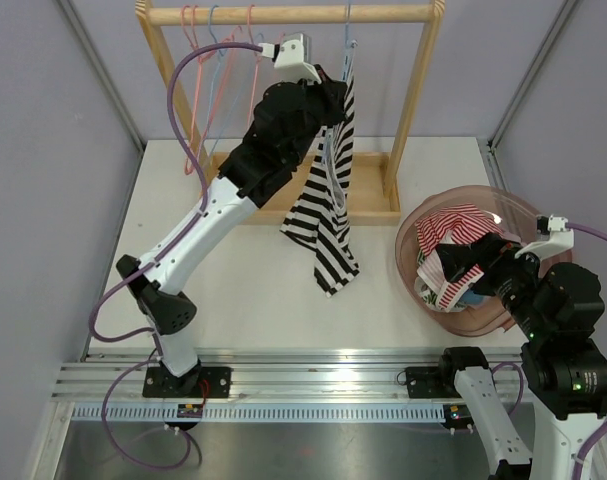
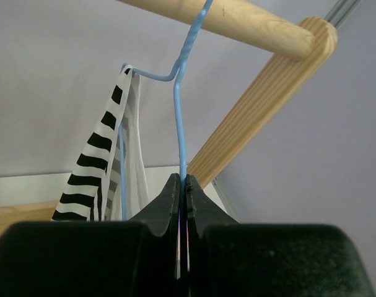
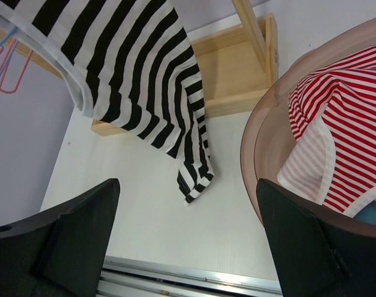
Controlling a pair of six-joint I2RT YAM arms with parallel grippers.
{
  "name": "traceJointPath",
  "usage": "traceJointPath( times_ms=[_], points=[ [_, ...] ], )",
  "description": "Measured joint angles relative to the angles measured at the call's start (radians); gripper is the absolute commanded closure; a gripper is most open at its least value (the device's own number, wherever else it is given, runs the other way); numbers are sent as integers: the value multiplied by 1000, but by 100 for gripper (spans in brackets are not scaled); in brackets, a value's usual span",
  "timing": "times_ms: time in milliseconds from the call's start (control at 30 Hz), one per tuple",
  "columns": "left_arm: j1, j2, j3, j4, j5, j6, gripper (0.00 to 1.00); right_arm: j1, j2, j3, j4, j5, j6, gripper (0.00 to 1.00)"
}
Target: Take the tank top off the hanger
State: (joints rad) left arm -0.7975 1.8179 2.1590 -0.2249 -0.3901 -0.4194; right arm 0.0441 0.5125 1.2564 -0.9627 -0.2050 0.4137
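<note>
**Tank top [image 1: 328, 215] hangs on the blue hanger [image 2: 178, 117]**

The left end effector [image 2: 183, 183] is squeezed shut on the thin hanger wire. The striped tank top hangs near the tabletop's [image 1: 233, 290] far edge, and the arm hides its top part. The right end effector [image 3: 188, 185] is wide open and holds nothing, near the right edge.

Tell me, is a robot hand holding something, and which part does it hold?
The left gripper is shut on the blue hanger, pinching its thin wire arm below the twisted neck. The right gripper is open and holds nothing.
</note>
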Motion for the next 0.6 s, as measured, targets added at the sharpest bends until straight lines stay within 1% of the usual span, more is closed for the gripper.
traceJointPath(
  times_ms=[267,400,600],
  points=[
    [8,-158,-165,62,61,0,100,0,22,0,3,-2,-18,0],
    [13,-249,-296,106,83,0,100,0,39,0,21,-28,-29,1],
    [15,-425,-531,155,126,0,100,3,83,13,48,-92,-51,1]
  ],
)
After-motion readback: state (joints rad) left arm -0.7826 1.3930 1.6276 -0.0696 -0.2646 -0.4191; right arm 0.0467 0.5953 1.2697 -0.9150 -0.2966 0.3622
